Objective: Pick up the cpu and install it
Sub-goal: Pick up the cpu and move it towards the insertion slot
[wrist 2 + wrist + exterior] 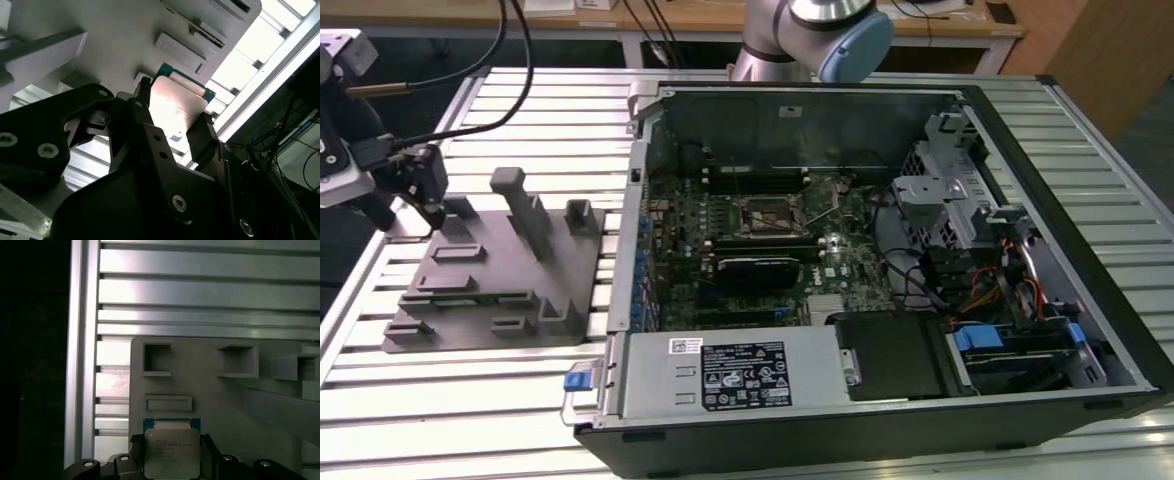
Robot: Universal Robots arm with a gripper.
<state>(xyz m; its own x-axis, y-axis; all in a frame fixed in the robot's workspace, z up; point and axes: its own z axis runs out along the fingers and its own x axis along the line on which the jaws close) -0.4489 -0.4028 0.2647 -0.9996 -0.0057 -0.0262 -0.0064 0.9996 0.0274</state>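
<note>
Gripper [174, 106] clamped on cpu [172, 452] edges, over grey fixture [210, 395] corner

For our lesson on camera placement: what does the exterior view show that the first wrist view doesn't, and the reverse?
Exterior view: the open computer case and its motherboard. First wrist view: the chip, silver top up, fingers against two sides. Both: the gripper, the grey fixture and the slatted table.

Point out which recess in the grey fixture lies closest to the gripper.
The long shallow slot right next to the cpu that the gripper holds; the two square pockets are deeper and lie farther away.
</note>
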